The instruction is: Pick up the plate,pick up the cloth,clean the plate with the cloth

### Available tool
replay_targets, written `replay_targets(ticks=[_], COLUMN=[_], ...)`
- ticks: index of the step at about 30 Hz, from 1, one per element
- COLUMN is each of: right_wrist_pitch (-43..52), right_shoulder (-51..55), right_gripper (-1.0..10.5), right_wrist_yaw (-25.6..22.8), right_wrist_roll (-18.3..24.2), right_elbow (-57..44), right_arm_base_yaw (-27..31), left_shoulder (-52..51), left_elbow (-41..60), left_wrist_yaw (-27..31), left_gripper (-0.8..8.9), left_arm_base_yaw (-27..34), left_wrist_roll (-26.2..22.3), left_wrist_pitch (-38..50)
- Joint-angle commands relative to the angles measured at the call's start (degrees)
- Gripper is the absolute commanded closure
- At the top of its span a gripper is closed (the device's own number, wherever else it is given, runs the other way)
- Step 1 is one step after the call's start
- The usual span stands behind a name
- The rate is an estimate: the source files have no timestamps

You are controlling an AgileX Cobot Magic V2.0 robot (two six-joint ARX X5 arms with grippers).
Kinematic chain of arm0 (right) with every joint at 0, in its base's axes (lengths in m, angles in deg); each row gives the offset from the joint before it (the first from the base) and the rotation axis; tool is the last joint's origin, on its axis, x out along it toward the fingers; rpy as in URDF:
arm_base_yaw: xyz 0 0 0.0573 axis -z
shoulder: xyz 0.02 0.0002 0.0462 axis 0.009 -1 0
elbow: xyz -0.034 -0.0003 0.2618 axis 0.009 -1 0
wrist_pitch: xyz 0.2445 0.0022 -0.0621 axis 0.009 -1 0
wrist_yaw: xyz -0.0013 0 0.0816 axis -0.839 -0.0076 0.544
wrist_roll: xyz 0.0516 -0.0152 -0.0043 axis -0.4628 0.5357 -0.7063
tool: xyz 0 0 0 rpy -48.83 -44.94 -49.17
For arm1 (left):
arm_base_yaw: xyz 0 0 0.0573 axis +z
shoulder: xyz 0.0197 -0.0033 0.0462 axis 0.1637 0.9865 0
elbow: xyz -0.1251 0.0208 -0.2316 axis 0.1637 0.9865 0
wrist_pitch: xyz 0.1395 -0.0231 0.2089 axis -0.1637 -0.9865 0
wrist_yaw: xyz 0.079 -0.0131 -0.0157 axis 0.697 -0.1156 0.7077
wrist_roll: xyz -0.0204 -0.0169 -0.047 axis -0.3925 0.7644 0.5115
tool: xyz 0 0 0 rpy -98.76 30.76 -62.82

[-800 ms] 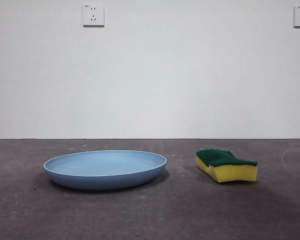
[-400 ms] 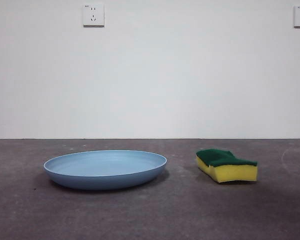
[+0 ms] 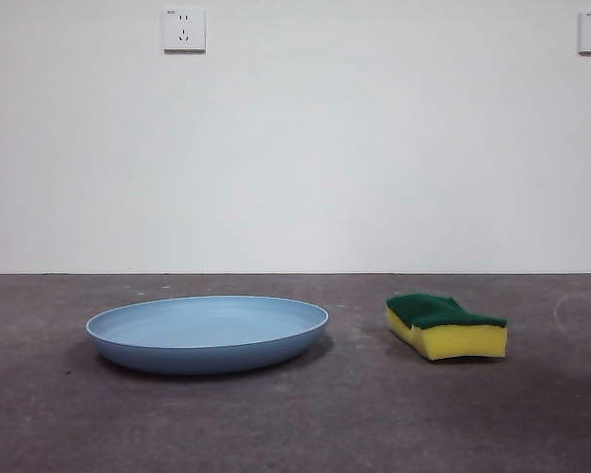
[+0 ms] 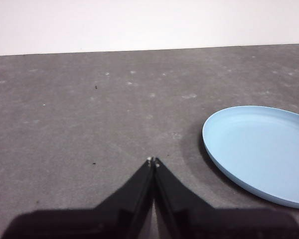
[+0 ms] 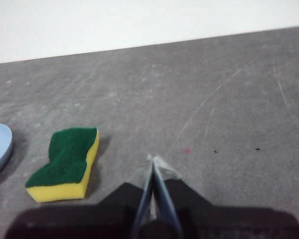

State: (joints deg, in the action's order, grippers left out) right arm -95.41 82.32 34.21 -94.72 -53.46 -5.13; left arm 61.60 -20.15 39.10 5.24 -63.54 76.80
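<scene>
Nothing done yet — plate [image 3: 207,333] and sponge [image 3: 445,326] lie untouched; my left gripper [image 4: 152,160] and right gripper [image 5: 153,158] are pressed together, empty.

The plate [image 3: 207,333] is a plain, even light blue with no pattern, and the sponge [image 3: 445,326] is bright yellow with a dark green layer on top — two flat colours, one above the other. The table [image 3: 374,414] is dark grey, mottled with pale specks and a few thin light scratches, the wall [image 3: 374,148] behind it is plain white with white sockets [image 3: 183,30], and the left gripper [image 4: 153,160] and right gripper [image 5: 153,158] are both black.
</scene>
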Motion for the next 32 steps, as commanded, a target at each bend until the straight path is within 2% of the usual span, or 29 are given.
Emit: replay_targets(ticks=[1, 5, 32], right_wrist_pitch=[-0.07, 0.0, 0.0], right_shoulder=[0.22, 0.2, 0.13], right_gripper=[9.5, 9.5, 9.5], right_wrist_yaw=[0.15, 1.31, 1.14], right_wrist_roll=[-2.23, -4.37, -4.37], right_elbow=[-0.83, -0.81, -0.74], right_arm_base_yaw=[-0.04, -0.02, -0.02], left_shoulder=[-0.07, -0.07, -0.07], left_elbow=[0.83, 0.83, 0.83], left_wrist_yaw=[-0.07, -0.07, -0.07], left_gripper=[8.14, 8.14, 8.14], left_arm_base_yaw=[0.17, 0.17, 0.17], left_wrist_roll=[0.37, 0.37, 0.37], left_wrist_pitch=[0.2, 0.22, 0.22])
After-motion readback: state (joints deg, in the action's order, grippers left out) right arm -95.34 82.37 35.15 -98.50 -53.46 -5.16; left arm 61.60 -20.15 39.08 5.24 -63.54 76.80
